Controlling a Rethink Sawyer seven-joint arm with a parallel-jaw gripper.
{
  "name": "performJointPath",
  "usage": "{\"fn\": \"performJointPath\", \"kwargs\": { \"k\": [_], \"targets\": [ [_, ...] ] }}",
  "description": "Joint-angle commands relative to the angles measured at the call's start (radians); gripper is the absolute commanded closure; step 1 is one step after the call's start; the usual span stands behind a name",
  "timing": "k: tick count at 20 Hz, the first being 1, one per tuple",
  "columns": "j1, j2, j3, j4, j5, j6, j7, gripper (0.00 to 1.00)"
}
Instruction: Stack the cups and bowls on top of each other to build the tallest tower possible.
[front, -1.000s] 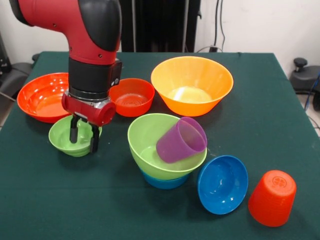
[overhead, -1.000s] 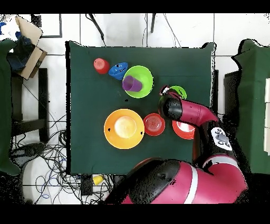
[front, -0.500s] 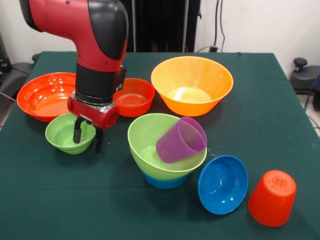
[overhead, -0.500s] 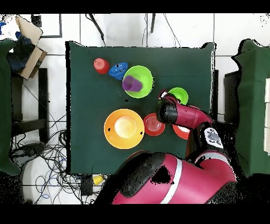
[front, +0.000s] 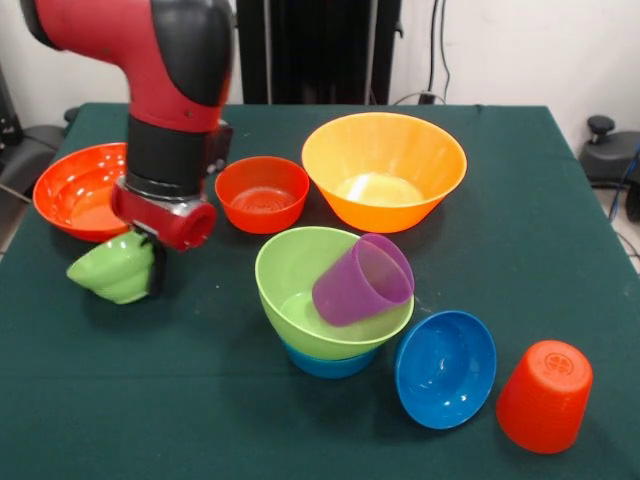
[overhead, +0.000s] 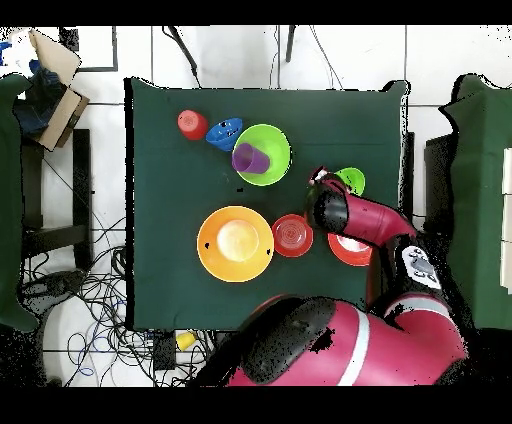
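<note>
My gripper (front: 150, 278) is shut on the rim of a small light green bowl (front: 113, 268), which hangs tipped on its side at the table's left. In the overhead view the same bowl (overhead: 353, 180) pokes out beside the gripper (overhead: 325, 181). At the centre, a large light green bowl (front: 300, 285) sits nested on a light blue bowl (front: 330, 362), with a purple cup (front: 362, 280) lying tilted inside it. A dark blue bowl (front: 445, 368) leans to their right. An orange-red cup (front: 544, 396) stands upside down at the front right.
A large yellow-orange bowl (front: 384, 170) stands at the back centre, with a medium red-orange bowl (front: 262, 193) to its left. A large red-orange bowl (front: 72, 190) sits at the far left, just behind the arm. Overhead, the arm covers part of that bowl (overhead: 352, 246).
The small green bowl went from upright on the table to tipped on its side. It shifted left in the front view.
</note>
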Motion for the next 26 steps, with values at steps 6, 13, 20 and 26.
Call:
{"fn": "performJointPath", "kwargs": {
  "k": [6, 13, 20, 26],
  "targets": [
    [-0.086, -0.324, 0.21, 0.091, 0.042, 0.484, -0.118, 1.0],
    [-0.026, -0.427, 0.232, -0.005, 0.089, 0.736, -0.083, 1.0],
    [0.072, -0.503, 0.218, -0.02, 0.122, 0.865, 0.0, 1.0],
    [0.174, -0.403, 0.18, -0.085, 0.095, 0.75, 0.085, 1.0]
  ]
}}
